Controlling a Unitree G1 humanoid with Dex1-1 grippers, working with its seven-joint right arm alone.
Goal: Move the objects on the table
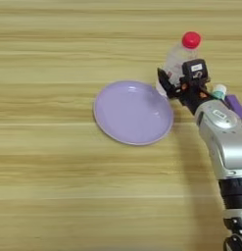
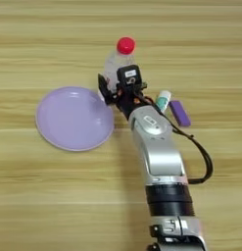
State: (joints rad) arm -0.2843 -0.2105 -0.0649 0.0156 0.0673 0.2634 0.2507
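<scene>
Forearm (image 2: 159, 152) slants up from the bottom edge; gripper (image 2: 115, 83) at the bottle (image 2: 114, 61), beside the plate (image 2: 73, 117).

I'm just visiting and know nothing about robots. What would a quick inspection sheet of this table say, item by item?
Surface: light wood-grain table, streaked, no spills seen.
Job's things: clear bottle with a red cap at the pincer; lavender plate with nothing on it, to the bottle's left; glue stick and purple block side by side, right of the arm. No scissors seen.
Clutter: nothing seen.
Grippers: right pincer is at the bottle's lower body; whether it grips cannot be told.
Cables: a black cable loops out along the silver forearm.
Surroundings: nothing seen beyond the table top.
</scene>
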